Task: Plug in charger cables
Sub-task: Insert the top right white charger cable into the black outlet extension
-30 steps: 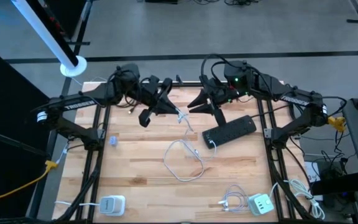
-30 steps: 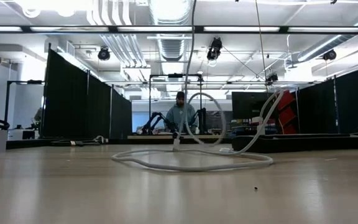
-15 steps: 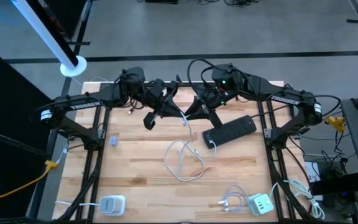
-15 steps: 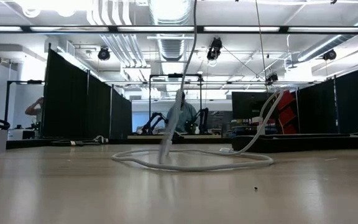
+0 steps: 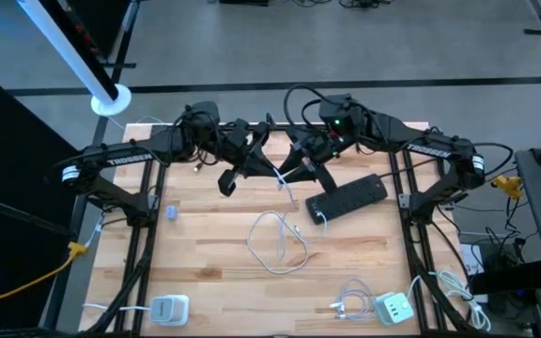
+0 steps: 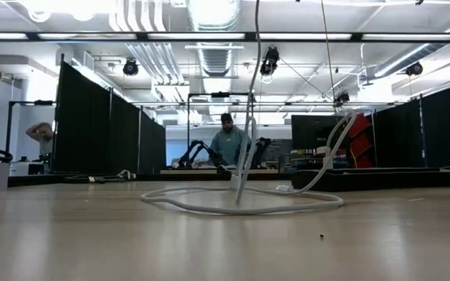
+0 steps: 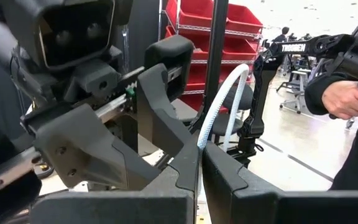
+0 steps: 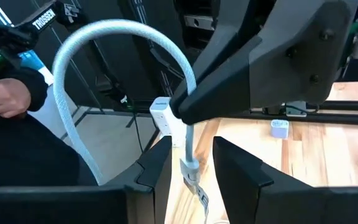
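A white braided charger cable (image 5: 276,240) lies in loops on the wooden table and rises to my left gripper (image 5: 274,176), which is shut on it above the far middle of the table. In the low view the cable (image 6: 244,156) hangs down to its loops. My right gripper (image 8: 191,163) faces the left one closely. Its fingers stand apart on either side of the cable's short plug end (image 8: 194,186), which dangles between them without plainly touching either. My left gripper pinches the white cable (image 7: 199,144) between its two fingers, close behind the plug end (image 8: 164,117). The fingers come at it about level. From the hold the cable arcs upward (image 8: 104,34) and drops slack to the table, while the short plug end hangs below.
A black power strip (image 5: 347,197) lies slanted at the right. White charger blocks sit near the front edge at left (image 5: 169,308) and right (image 5: 393,307), the right one beside a small coiled cable (image 5: 350,302). A person's hand (image 7: 347,99) shows beyond the table.
Both grippers have drawn closer together above the far middle of the table, the right one going mostly toward the front edge and tipping down a little. The hanging part of the cable has swayed sideways and back, while its loops have stayed on the table.
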`<state>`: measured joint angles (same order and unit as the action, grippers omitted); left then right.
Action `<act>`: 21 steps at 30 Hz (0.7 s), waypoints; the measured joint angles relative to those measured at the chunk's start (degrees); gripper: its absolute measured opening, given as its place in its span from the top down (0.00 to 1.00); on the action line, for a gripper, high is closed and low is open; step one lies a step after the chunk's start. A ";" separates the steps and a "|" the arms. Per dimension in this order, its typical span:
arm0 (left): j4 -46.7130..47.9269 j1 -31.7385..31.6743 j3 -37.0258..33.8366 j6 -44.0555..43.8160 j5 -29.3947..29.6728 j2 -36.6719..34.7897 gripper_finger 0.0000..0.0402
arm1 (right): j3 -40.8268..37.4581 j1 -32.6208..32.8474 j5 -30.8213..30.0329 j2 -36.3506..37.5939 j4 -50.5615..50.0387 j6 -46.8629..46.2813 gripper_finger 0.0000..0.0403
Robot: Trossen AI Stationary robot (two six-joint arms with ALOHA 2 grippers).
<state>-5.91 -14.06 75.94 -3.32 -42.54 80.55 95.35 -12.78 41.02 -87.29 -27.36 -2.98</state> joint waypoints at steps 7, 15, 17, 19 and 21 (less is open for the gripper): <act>0.00 -0.02 0.00 0.01 0.02 0.00 1.00 | 0.00 0.02 0.03 -0.62 1.36 -0.05 0.80; 0.01 -0.24 0.00 0.01 0.02 0.00 1.00 | 0.00 0.09 3.89 -0.69 1.14 0.85 0.98; 0.06 -0.28 0.00 0.01 0.65 0.00 1.00 | 0.00 0.08 3.80 -0.69 1.14 0.90 0.99; 0.06 -0.29 0.00 0.01 1.27 0.00 1.00 | 0.00 0.07 3.76 -0.67 1.12 1.29 1.00; 0.15 -0.33 0.00 -0.11 1.82 0.00 0.99 | 0.00 0.09 2.71 -0.62 1.12 1.49 0.99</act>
<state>-5.76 -14.39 75.94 -3.44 -40.72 80.55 95.35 -12.69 43.73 -87.91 -26.24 -1.49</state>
